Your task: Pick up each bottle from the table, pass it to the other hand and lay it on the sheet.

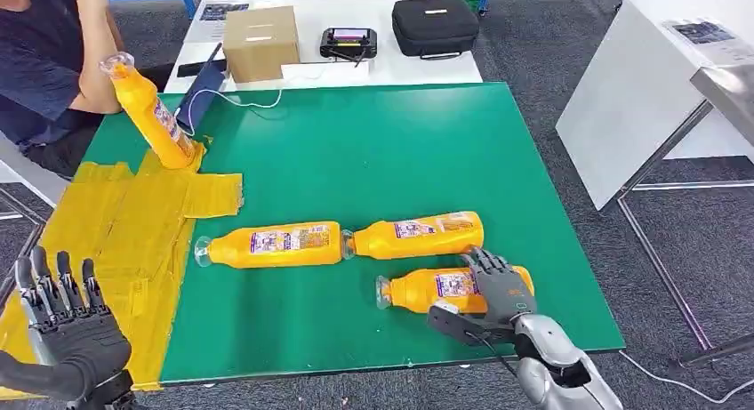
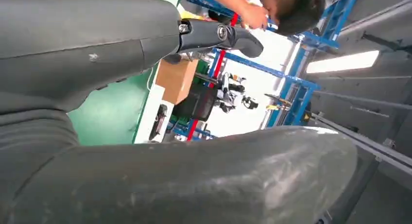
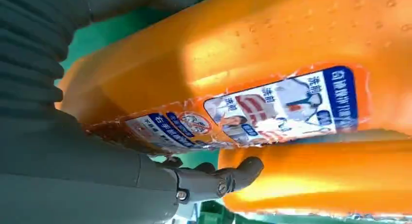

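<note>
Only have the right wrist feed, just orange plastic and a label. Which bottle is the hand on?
Observer: The bottle nearest the robot, lying on the green mat. The right hand wraps its base end.
Operator: Lifted yet?
Observer: Doesn't look it; in the head view it lies flat like the other two lying bottles.
Operator: Left hand ready for the handover?
Observer: The left hand is open, fingers up, over the near end of the yellow sheet, well apart from the right.
Operator: Anything on the sheet?
Observer: A person holds a fourth bottle tilted, its base on the sheet's far end.
</note>
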Robot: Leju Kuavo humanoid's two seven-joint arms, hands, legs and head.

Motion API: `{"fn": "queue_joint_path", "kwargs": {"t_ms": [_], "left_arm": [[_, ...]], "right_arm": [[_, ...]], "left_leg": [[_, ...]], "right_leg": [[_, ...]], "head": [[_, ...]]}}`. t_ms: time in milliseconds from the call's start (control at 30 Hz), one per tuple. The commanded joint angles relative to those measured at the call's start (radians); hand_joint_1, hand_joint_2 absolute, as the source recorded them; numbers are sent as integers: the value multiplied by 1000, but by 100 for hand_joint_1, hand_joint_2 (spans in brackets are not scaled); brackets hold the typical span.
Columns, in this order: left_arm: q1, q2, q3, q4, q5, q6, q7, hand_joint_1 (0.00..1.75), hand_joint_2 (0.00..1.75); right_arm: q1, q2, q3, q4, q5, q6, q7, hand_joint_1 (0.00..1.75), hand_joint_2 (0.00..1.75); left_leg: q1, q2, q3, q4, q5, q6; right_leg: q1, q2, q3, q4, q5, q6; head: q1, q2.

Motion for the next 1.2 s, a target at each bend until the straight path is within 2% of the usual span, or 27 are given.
{"fn": "queue_joint_path", "kwargs": {"t_ms": [33, 200, 233, 367, 467, 833, 867, 900, 933, 967, 1000, 1033, 1067, 1133, 1167, 1200], "left_arm": [[-53, 78, -76, 88, 19, 34, 7, 0, 0], [-51, 85, -83, 88, 23, 38, 7, 0, 0], [-51, 86, -85, 88, 24, 39, 7, 0, 0], [-51, 87, -85, 87, 24, 39, 7, 0, 0], [-51, 87, -85, 87, 24, 39, 7, 0, 0], [-48, 88, -80, 87, 27, 44, 4, 0, 0], [-40, 94, -69, 87, 28, 46, 2, 0, 0], [-24, 98, -31, 90, 45, 44, -12, 0, 0], [-16, 96, 14, 97, 59, 27, -20, 0, 0], [-9, 99, 54, 108, 71, -2, -22, 0, 0], [-9, 84, 116, 122, 82, -49, -26, 0, 0], [-9, 67, 156, 127, 72, -80, -24, 0, 0], [-10, 50, 191, 130, 62, -114, -26, 0, 0], [-10, 19, 230, 131, 41, -153, -23, 0, 0], [-8, 6, 242, 130, 27, -180, -30, 0, 0], [-8, 7, 236, 130, 15, -194, -26, 0, 0]], "right_arm": [[-37, 0, 125, 258, -70, 21, -38, 175, 175], [-51, -15, 147, 225, -104, 45, -36, 175, 175], [-57, -21, 152, 216, -117, 55, -35, 175, 175], [-59, -22, 153, 213, -120, 57, -34, 175, 175], [-57, -23, 154, 214, -120, 57, -34, 175, 175], [-61, -19, 158, 209, -147, 56, -42, 175, 175], [-69, -1, 158, 209, -165, 58, -51, 175, 175], [-114, 43, 181, 240, -180, 64, -61, 175, 175], [-169, 95, 202, 288, -200, 53, -73, 175, 175], [-214, 141, 216, 318, -224, 41, -80, 175, 175], [-271, 195, 229, 348, -267, 16, -88, 175, 175], [-292, 219, 230, 346, -302, -9, -97, 175, 175], [-311, 238, 235, 322, -334, -29, -105, 175, 175], [-304, 244, 222, 231, -419, -65, -134, 175, 175], [-292, 247, 210, 159, -478, -90, -180, 175, 175], [-286, 245, 210, 111, -508, -89, -193, 175, 175]], "left_leg": [[2, -5, 6, -2, 1, -1], [2, -7, 9, -3, 1, 0], [2, -2, 13, -2, -1, 1], [2, -6, 12, -3, 0, 0], [2, -2, 15, -2, -2, 0], [3, -3, 14, -2, -2, 0], [3, -4, 14, -3, -1, 0], [2, -1, 15, -2, -2, 0], [3, 1, 14, -3, -2, -1], [2, 8, 16, -3, -3, -1], [2, 8, 15, -4, -2, -1], [3, 10, 15, -3, -3, -1], [3, 16, 14, -4, -3, -2], [3, 26, 15, -3, -4, -4], [3, 26, 13, -3, -3, -5], [3, 23, 13, -2, -3, -4]], "right_leg": [[1, 3, 4, -4, 0, -2], [1, 4, 6, -5, -1, -4], [1, 4, 9, -3, -2, -2], [1, 5, 8, -4, -1, -3], [1, 5, 10, -4, -1, -2], [1, 5, 10, -4, -1, -2], [1, 6, 10, -4, -1, -3], [1, 6, 10, -4, -1, -2], [1, 12, 8, -4, 0, -3], [1, 16, 9, -4, 1, -3], [1, 18, 10, -4, 2, -4], [1, 16, 20, -3, 2, -3], [2, 26, 18, -3, 3, -4], [3, 33, 15, -1, 6, -7], [3, 35, 12, 0, 6, -8], [3, 28, 13, 0, 4, -7]], "head": [[0, 0], [0, 0], [0, 0], [0, 0], [0, 0], [0, 0], [0, 0], [0, 0], [0, 0], [0, 0], [0, 0], [1, 0], [1, 0], [0, 0], [-1, 0], [-1, 0]]}}
